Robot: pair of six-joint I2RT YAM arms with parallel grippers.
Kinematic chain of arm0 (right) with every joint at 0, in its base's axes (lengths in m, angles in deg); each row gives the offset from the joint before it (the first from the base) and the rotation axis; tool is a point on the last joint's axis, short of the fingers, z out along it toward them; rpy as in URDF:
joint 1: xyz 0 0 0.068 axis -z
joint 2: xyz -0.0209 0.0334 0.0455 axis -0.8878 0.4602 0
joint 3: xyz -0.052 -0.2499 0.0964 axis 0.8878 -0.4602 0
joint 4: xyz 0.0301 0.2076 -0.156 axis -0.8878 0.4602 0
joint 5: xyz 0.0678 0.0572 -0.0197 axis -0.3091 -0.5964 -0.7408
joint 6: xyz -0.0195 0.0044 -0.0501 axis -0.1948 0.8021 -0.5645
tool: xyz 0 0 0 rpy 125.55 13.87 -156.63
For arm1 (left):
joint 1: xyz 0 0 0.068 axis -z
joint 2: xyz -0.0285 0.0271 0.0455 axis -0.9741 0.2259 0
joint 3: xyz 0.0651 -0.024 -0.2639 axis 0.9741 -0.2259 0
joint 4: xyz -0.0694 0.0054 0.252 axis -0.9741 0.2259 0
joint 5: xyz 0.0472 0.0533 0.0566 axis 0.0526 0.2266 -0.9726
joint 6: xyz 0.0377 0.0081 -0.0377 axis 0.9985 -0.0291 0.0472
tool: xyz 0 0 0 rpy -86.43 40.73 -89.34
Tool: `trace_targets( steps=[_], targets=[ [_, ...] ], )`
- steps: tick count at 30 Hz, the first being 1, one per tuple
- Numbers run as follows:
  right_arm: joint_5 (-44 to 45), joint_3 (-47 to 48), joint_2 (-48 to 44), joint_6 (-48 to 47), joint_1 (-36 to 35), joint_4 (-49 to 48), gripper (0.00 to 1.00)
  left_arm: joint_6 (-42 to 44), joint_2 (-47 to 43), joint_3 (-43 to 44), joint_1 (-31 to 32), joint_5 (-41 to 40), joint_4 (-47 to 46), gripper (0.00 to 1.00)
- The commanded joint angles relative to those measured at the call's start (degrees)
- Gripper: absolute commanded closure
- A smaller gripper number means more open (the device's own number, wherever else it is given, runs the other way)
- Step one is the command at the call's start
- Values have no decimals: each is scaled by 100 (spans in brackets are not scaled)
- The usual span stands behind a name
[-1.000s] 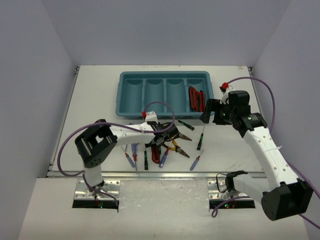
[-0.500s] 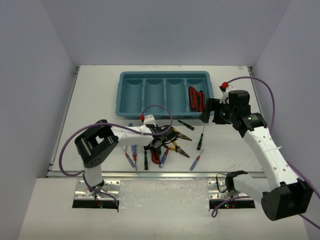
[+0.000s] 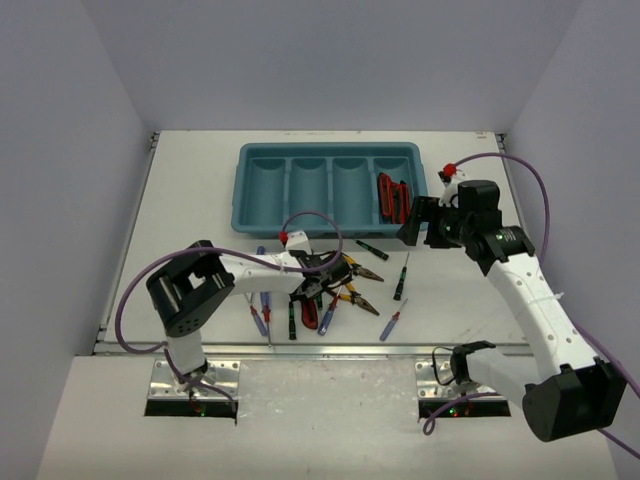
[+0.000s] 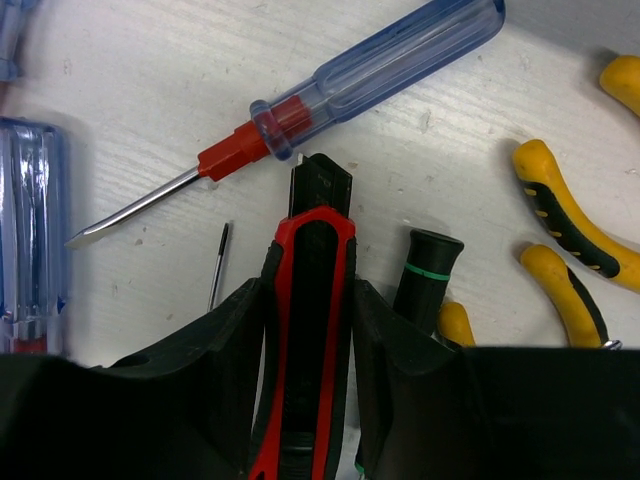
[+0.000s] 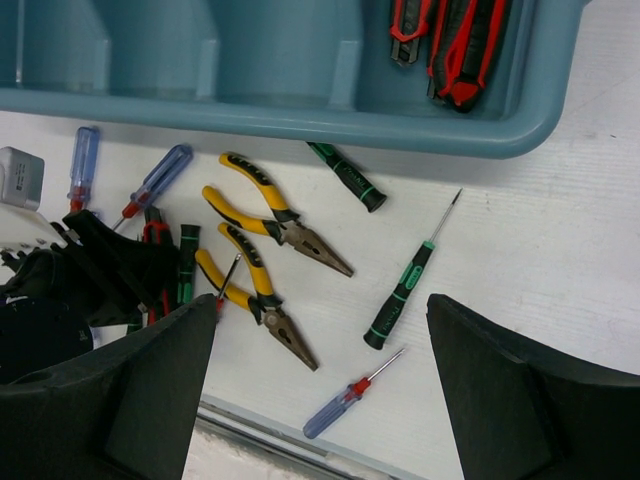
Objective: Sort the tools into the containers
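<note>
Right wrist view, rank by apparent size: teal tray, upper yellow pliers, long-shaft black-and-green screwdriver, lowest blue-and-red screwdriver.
1. teal tray, even cropped.
2/3. upper yellow pliers and long-shaft black-and-green screwdriver: similar length, pliers bulkier, too close to rank.
4. lowest blue-and-red screwdriver.

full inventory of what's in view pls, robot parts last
tray: 1, teal, four compartments, far side
tray knives: at least 2, red-black, rightmost compartment
loose knife: 1, red-black, on table
pliers: 2, yellow-handled, in front of tray
black-green screwdrivers: at least 3, on table
blue-red screwdrivers: at least 4, on table
table: 1, white
left gripper: black, jaws against loose knife's sides
right gripper: black, open, empty, by tray's right end
</note>
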Motion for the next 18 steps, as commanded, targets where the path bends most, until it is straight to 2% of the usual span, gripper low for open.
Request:
trace_targets(
  steps=[1, 4, 5, 7, 9, 10, 13, 16, 18],
  targets=[
    [-480, -72, -146, 57, -9, -351, 15, -85, -568, -84, -54, -10, -24, 89],
    [-988, -150, -168, 84, -16, -493, 14, -76, -840, -69, -52, -34, 64, 98],
    [-1395, -232, -197, 93, -10, -619, 13, -93, -1087, -82, -42, -34, 104, 100],
    [-2111, -379, -283, 131, -18, -869, 10, -126, -1587, -142, -8, -111, 87, 100],
    [-2377, -530, -369, 209, -18, -1101, 7, -118, -1983, -186, 10, -174, 57, 100],
    [-2841, -733, -446, 340, -18, -1414, 3, -76, -2291, -206, 17, -210, 31, 100],
    [-3952, -1322, -707, 979, -70, -2500, 3, 78, -2769, -168, 17, -282, -88, 100],
    [-4177, -1837, -867, 1650, -552, -3616, 3, 286, -3014, -87, 29, -157, -431, 100],
    [-3671, -1942, -922, 1717, -1069, -3815, 4, 313, -3114, -27, 105, -132, -597, 100]
  ],
)
